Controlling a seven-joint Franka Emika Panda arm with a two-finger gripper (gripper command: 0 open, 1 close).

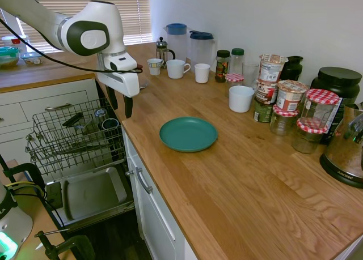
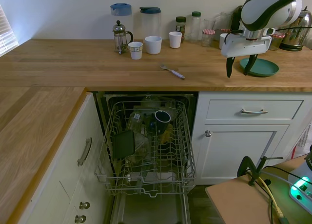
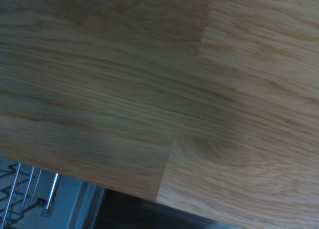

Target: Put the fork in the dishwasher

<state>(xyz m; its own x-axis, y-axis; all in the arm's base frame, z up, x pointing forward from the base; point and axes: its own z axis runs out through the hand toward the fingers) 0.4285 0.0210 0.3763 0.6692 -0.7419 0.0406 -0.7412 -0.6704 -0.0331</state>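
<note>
The fork (image 2: 172, 71) lies flat on the wooden counter, in front of the cups and above the dishwasher (image 2: 148, 146). The dishwasher's grey wire rack (image 1: 74, 136) is pulled out over the dropped door (image 1: 93, 195) and holds a mug and some dark items. My gripper (image 2: 239, 70) hangs open and empty over the counter's front edge. It is well to the right of the fork in the second exterior view, just left of the green plate (image 2: 261, 67). In the first exterior view my gripper (image 1: 121, 106) hides the fork. The wrist view shows only blurred wood and a corner of the rack (image 3: 25, 189).
A green plate (image 1: 188, 133) sits mid-counter. Cups (image 1: 177, 68), a French press (image 2: 121, 37) and two jugs (image 1: 201, 49) stand at the back. Jars (image 1: 289, 96), a white mug (image 1: 240, 98) and a kettle (image 1: 346, 149) line the wall. White drawers (image 2: 253, 109) flank the dishwasher.
</note>
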